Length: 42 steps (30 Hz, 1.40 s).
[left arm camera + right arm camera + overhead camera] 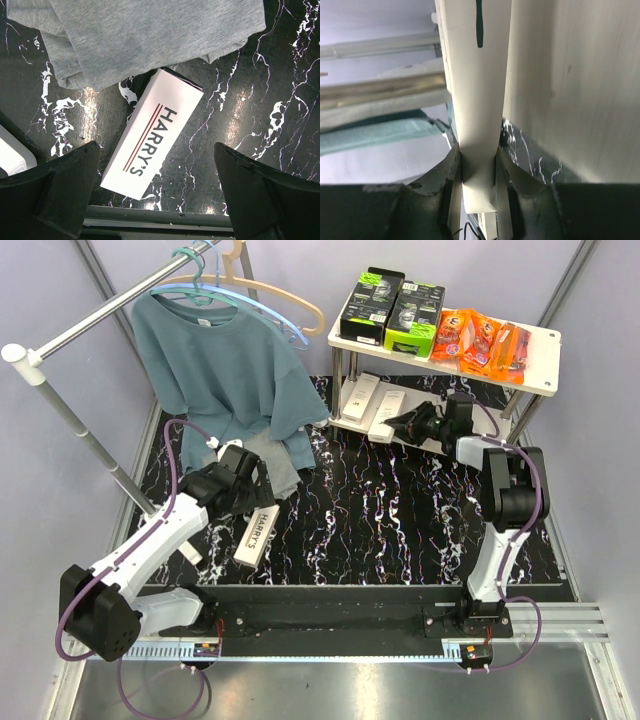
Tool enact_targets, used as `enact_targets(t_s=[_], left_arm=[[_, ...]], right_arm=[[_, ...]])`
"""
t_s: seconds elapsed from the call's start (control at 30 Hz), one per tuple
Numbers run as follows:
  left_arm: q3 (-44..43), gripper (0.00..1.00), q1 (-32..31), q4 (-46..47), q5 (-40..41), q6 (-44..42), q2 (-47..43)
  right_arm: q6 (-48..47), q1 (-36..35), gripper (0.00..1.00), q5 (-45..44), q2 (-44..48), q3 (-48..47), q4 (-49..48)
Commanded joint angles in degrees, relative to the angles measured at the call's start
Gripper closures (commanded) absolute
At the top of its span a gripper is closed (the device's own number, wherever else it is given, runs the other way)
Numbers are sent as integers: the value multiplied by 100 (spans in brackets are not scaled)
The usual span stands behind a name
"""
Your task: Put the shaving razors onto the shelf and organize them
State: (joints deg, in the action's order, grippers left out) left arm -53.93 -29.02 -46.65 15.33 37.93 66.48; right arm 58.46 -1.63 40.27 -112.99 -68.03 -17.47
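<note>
The left claw [156, 165], spread wide and grasping nothing, hovers over a white HARRY'S box [258, 533] lying on the black marbled tabletop [400, 520], just beside a folded grey cloth [150, 35]. The right claw [478, 160] is clenched on a slim white box [477, 75], seemingly at the lower board of the shelf [545, 345]; green-black boxes [395, 310] and orange packs [480, 340] sit on top.

The desk's [390, 525] middle lies bare. The shelf [548, 355] top is crowded by 2 black-and-green boxes [370, 302] and orange packs [482, 340]; 2 white boxes [361, 395] fill the lower tier's left. The grey cloth [150, 35] sits just beside the far end of the HARRY'S box [152, 135].
</note>
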Motion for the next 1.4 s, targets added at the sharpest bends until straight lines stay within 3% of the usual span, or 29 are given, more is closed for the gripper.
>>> enact_targets(t_s=[0.0, 0.4, 1.37], left_arm=[[-30, 1, -25, 209, -83, -119, -56], [-38, 1, -25, 227, -65, -172, -30], [-3, 1, -43, 218, -127, -172, 76]], right_arm=[[-71, 66, 81, 192, -372, -876, 190], [-238, 101, 77, 244, -1304, -2196, 1070], [-308, -127, 61, 315, -2104, -2760, 1334]])
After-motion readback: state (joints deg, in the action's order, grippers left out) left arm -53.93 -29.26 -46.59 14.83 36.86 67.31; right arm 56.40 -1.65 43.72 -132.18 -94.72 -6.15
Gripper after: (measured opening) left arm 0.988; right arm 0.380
